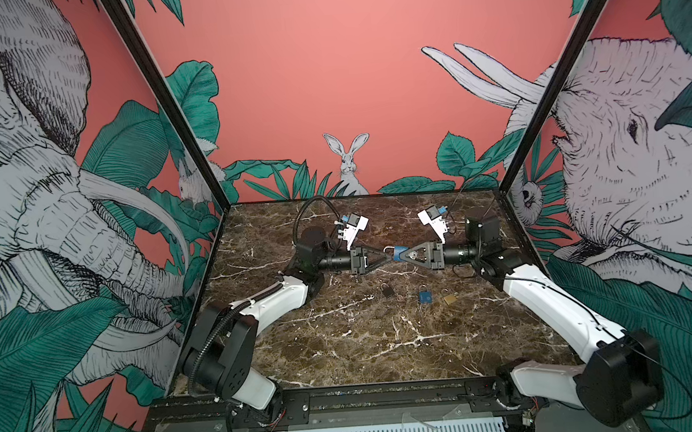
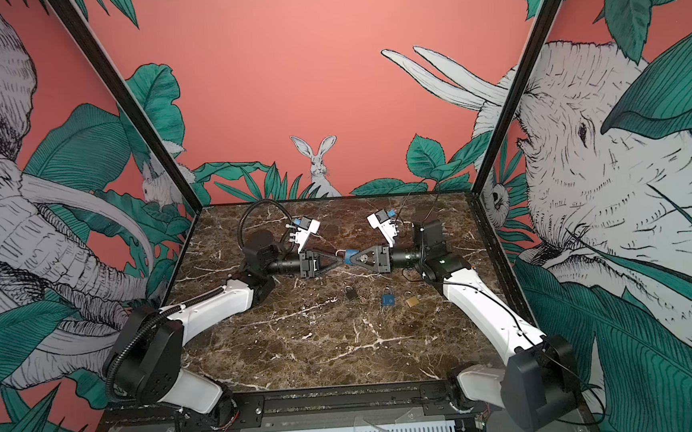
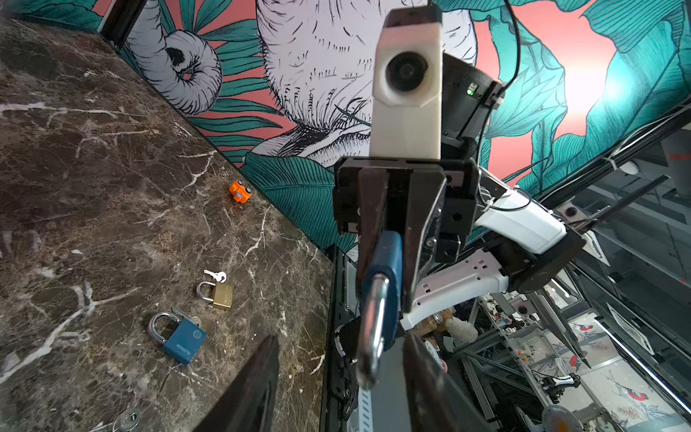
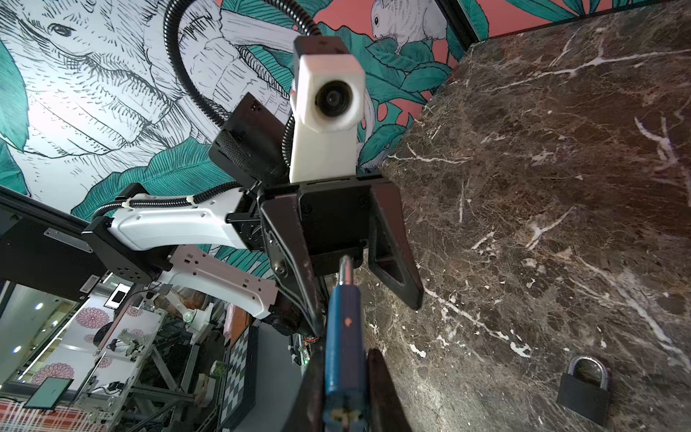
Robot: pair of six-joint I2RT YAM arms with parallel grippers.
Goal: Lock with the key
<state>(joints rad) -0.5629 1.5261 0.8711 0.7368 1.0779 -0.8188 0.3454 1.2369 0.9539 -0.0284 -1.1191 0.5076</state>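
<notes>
The right tool is clamping the blue padlock in mid-air while the left tool, jaws apart, is straddling its shackle, likely to press it shut.

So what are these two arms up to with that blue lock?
The right gripper holds a blue padlock by its body, up above the marble table. The left gripper faces it, jaws open on either side of the silver shackle, not clamping it. A black padlock, a second blue padlock and a brass padlock lie on the table.
</notes>
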